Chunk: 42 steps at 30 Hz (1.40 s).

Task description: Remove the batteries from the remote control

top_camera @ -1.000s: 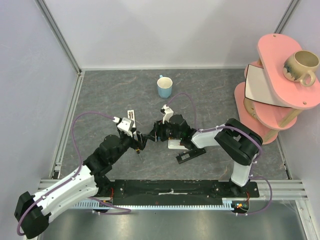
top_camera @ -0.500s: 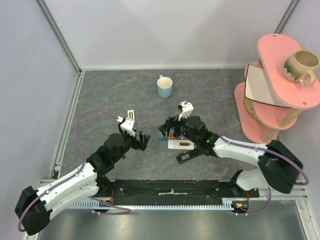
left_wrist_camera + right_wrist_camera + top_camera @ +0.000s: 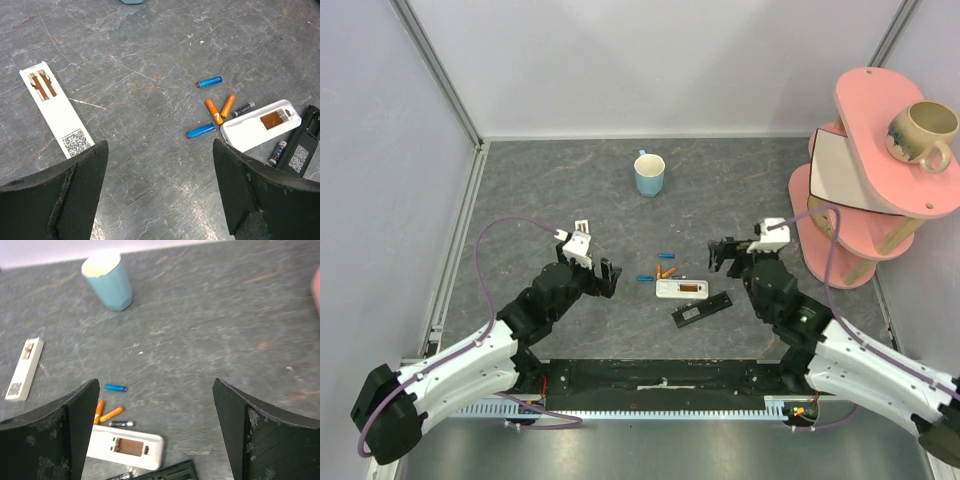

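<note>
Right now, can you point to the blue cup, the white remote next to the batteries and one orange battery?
blue cup (image 3: 112, 287), right wrist view, its side wall.
white remote (image 3: 261, 125), left wrist view, middle of its back.
orange battery (image 3: 227, 106), left wrist view, middle of its body.

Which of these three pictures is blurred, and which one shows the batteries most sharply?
Right wrist view: soft all over, with the blue cup and the batteries smeared. Left wrist view: sharp, batteries crisp with clear edges. Top view: in focus and evenly lit, but the batteries are tiny.
</note>
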Each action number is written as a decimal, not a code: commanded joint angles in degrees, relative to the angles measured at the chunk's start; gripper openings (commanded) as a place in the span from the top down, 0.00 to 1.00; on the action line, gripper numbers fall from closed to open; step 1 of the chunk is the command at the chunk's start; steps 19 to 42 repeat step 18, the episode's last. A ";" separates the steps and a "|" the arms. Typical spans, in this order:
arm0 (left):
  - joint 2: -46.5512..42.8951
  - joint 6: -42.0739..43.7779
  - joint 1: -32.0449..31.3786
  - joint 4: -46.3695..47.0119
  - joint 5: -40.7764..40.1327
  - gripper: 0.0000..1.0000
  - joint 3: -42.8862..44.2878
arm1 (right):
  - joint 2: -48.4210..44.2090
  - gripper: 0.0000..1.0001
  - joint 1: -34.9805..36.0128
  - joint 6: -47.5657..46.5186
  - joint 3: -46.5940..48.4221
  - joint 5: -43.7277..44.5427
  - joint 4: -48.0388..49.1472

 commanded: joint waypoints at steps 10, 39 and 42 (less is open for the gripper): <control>-4.37 -1.08 -0.20 -6.08 -2.55 0.01 12.28 | -20.85 0.02 -0.15 -7.33 0.55 15.48 -11.95; -3.23 7.08 -0.20 0.76 -4.66 0.01 13.87 | -15.24 0.02 -0.06 -18.03 -2.25 13.72 -1.32; -3.23 7.08 -0.20 0.76 -4.66 0.01 13.87 | -15.24 0.02 -0.06 -18.03 -2.25 13.72 -1.32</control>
